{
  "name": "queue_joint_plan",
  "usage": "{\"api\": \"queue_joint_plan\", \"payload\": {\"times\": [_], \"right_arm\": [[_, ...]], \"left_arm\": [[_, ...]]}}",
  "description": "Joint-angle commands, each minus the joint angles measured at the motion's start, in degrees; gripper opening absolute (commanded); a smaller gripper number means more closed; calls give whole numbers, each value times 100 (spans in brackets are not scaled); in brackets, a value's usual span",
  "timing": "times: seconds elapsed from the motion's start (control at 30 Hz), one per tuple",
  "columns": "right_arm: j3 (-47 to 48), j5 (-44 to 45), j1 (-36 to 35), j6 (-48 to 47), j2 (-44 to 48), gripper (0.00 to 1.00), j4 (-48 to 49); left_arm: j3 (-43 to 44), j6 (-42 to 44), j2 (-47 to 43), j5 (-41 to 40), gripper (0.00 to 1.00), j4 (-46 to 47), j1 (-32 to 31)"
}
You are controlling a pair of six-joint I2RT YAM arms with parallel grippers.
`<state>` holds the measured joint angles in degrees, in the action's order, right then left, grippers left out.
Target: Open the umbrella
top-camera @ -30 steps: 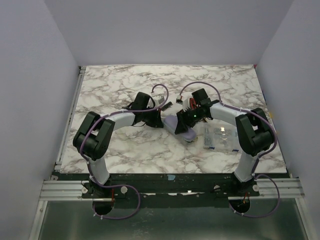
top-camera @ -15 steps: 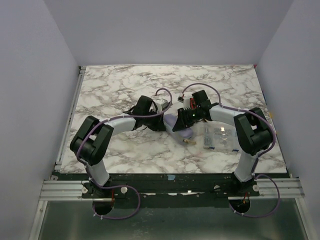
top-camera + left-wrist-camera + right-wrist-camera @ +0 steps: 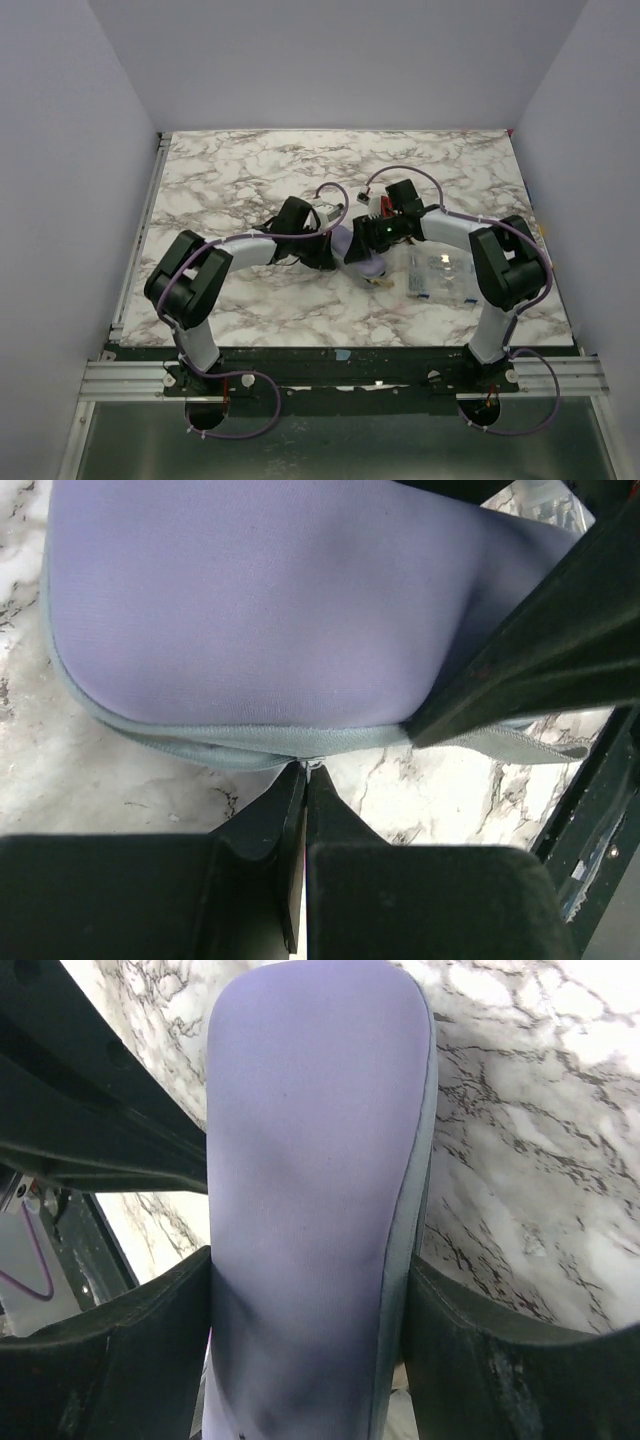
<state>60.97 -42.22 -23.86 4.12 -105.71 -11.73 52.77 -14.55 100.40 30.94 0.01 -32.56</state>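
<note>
On the table (image 3: 230,170) both my arms have closed in on the middle. Since the earlier frame the left arm (image 3: 250,248) has swung inward toward the right arm (image 3: 450,228), so the two wrists now nearly meet.

The umbrella (image 3: 358,262) lies between them at mid-table, still wrapped in its lavender sleeve (image 3: 310,1160). It showed longer and clearer before; now it is mostly tucked under the wrists. It remains cased and folded, so I judge we are only at stripping the cover.

My right claw (image 3: 310,1260) straddles the sleeve about halfway open, with a finger pressed on each flank, holding it. My left claw (image 3: 305,780) is fully closed. Its tips meet at the sleeve's grey edge trim (image 3: 250,742), though I can't tell whether they have nipped anything there.
</note>
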Motion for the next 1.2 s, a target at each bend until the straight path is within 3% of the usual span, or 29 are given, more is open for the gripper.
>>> {"api": "queue_joint_plan", "payload": {"times": [0.0, 0.1, 0.47, 0.67, 0.73, 0.97, 1.17], "right_arm": [[207, -304, 349, -227, 7, 66, -736], [231, -491, 371, -167, -18, 63, -754], [349, -930, 582, 362, -181, 73, -792], [307, -632, 595, 234, -357, 26, -665], [226, -639, 593, 382, -372, 2, -472], [-324, 76, 593, 1125, 24, 0, 501], [-376, 297, 593, 1074, 103, 0, 553]], "left_arm": [[142, 213, 156, 18, 0, -109, 149], [253, 285, 240, 9, 0, -125, 146], [365, 416, 445, -76, 0, -222, 150], [320, 421, 397, -78, 0, -153, 113], [309, 485, 331, -69, 0, -121, 52], [-39, 742, 18, -79, 0, -30, -459], [-311, 894, -203, 54, 0, 137, -920]]}}
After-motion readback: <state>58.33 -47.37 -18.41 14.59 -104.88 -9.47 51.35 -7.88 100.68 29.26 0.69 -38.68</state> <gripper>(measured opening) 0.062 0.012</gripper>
